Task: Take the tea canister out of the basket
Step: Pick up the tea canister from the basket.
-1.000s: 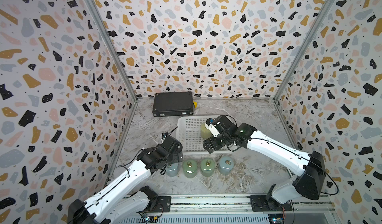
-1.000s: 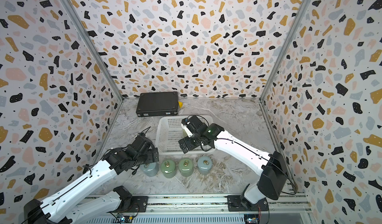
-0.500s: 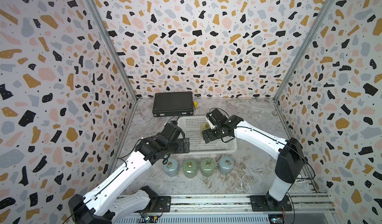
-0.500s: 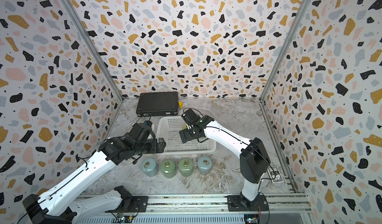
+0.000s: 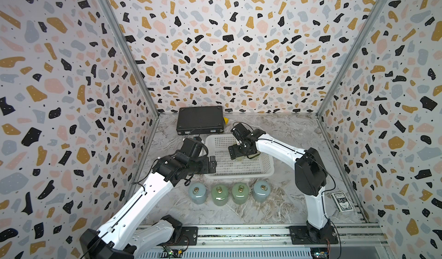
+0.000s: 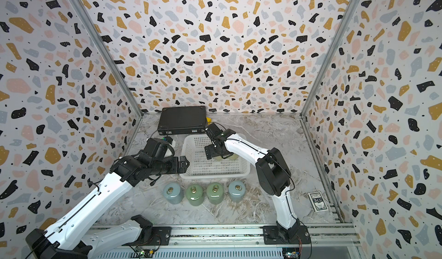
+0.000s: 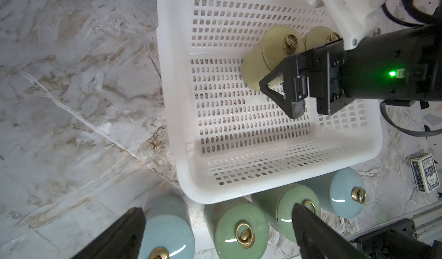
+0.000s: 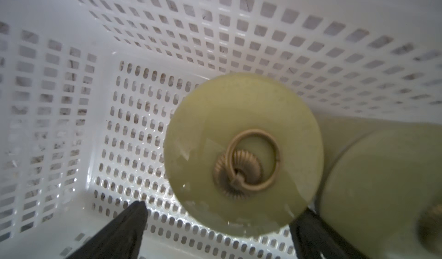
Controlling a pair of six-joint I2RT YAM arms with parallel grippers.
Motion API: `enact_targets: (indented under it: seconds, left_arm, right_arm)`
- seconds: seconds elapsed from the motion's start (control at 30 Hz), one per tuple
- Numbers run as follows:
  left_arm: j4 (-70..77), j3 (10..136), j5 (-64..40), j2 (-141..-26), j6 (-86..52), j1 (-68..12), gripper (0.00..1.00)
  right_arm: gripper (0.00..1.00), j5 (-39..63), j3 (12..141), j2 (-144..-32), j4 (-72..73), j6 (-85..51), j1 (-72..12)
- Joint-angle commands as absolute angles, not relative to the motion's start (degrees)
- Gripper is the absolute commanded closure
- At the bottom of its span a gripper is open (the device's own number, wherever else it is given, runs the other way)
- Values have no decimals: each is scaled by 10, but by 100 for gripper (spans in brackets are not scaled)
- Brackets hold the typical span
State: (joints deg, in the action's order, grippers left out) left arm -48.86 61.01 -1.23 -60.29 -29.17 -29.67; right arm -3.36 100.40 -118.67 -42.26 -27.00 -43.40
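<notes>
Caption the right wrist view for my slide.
Open right gripper poised over a yellow tea canister in the white basket, a second yellow canister beside it.

White shells (image 5: pixel 143 198), black joints (image 5: pixel 308 171), black cables (image 7: pixel 385 113), green light (image 7: pixel 392 73).

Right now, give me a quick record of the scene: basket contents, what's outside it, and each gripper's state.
basket: white, holds two yellow canisters
outside: four canisters in a row before it, two blue, two green
right gripper: open, inside basket, straddling one yellow canister
left gripper: open, empty, at basket's near corner
other: black case behind basket
</notes>
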Motion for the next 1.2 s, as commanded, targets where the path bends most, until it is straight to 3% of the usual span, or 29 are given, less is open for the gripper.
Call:
enact_targets:
  seconds: [0.0, 1.17]
  left_arm:
    - [-488, 634, -18, -602, -271, -292, 1]
    - [-482, 670, -25, -645, -277, -291, 1]
  right_arm:
    - [3, -50, 1040, -1193, -439, -277, -427]
    - [8, -63, 1155, -1330, -490, -219, -417]
